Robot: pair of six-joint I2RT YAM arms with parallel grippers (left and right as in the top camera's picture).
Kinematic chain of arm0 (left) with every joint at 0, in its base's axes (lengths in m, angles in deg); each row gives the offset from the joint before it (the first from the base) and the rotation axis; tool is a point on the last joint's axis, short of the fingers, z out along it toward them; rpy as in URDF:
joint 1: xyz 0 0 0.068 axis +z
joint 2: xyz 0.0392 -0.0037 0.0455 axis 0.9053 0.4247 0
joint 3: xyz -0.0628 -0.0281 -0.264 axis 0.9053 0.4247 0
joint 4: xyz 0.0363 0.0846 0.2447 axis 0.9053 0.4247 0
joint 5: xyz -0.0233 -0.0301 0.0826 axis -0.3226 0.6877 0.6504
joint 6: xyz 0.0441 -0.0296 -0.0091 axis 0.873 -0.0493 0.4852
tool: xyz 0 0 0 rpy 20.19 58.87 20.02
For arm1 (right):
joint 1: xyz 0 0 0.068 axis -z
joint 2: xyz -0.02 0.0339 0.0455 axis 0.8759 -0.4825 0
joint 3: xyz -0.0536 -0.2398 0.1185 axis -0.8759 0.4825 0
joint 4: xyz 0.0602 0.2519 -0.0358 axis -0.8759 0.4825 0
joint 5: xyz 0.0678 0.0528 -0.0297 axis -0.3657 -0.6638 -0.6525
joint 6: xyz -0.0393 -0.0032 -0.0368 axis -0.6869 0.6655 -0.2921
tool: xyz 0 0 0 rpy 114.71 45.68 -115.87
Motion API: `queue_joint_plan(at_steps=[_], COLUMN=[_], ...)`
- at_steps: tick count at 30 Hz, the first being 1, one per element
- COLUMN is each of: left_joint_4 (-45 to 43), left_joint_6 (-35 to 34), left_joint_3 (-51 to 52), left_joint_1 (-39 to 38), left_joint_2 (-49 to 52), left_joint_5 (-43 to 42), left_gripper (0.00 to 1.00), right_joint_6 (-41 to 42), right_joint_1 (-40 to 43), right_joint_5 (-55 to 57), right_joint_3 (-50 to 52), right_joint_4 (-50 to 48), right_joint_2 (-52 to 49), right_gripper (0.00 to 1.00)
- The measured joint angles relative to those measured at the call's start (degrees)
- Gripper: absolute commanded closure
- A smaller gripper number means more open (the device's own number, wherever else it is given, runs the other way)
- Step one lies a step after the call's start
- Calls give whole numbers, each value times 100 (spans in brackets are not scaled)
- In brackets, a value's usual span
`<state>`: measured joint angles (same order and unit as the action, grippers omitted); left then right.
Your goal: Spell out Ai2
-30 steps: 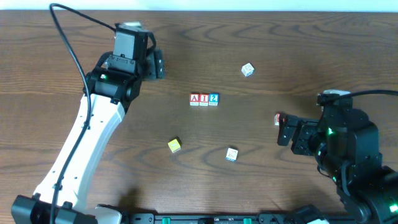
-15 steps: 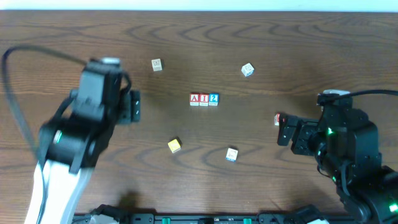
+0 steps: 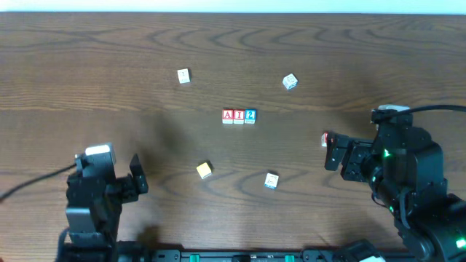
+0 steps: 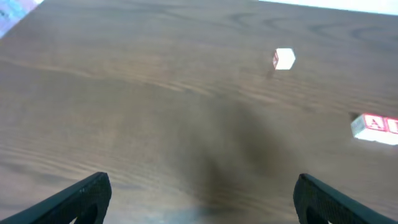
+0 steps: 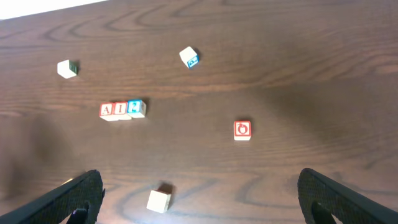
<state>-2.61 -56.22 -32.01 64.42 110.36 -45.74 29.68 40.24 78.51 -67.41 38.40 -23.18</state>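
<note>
- The left claw [image 4: 200, 194] is at the near left edge of the brown wooden tabletop [image 3: 87, 87], spread wide and holding nothing.
- A white wooden cube [image 3: 183, 76] lies at the back, and a yellow wooden cube [image 3: 204, 170] lies nearer the front.
- At mid-tabletop three small wooden cubes touch in a row: red A cube [image 3: 228, 116], red I cube [image 3: 239, 116], blue 2 cube [image 3: 250, 116].
- A red-faced cube [image 5: 242, 129] lies just beside the right claw [image 5: 200, 186], which gapes wide and empty.

You'll find three small cubes touching in one straight row at the middle of the table [image 3: 364, 44]: red A block [image 3: 228, 116], red I block [image 3: 239, 116], blue 2 block [image 3: 250, 116] (order as the overhead view reads). Each sits flat, character face up.
</note>
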Motion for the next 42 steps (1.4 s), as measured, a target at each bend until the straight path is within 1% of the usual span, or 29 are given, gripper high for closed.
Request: queue_joint_plan(at_steps=[4, 8, 15, 19, 42], left_joint_4=[-433, -597, -649, -656, -627], left_joint_6=[7, 31, 85, 87, 256], left_joint_3=[962, 1661, 2190, 2339, 2343], left_joint_1=[343, 579, 699, 699, 699], left_joint_2=[-813, -1366, -1884, -1987, -1993], left_joint_5=[-118, -162, -157, -160, -157], left_gripper=[5, 5, 5, 5, 5], right_joint_6=[0, 0, 0, 0, 0], right_joint_1=[0, 0, 0, 0, 0], right_joint_5=[-2, 0, 0, 0, 0], right_joint_3=[0, 0, 0, 0, 0], right_joint_4=[4, 4, 4, 4, 2], right_joint_2=[0, 0, 0, 0, 0], right_gripper=[1, 1, 1, 1, 1])
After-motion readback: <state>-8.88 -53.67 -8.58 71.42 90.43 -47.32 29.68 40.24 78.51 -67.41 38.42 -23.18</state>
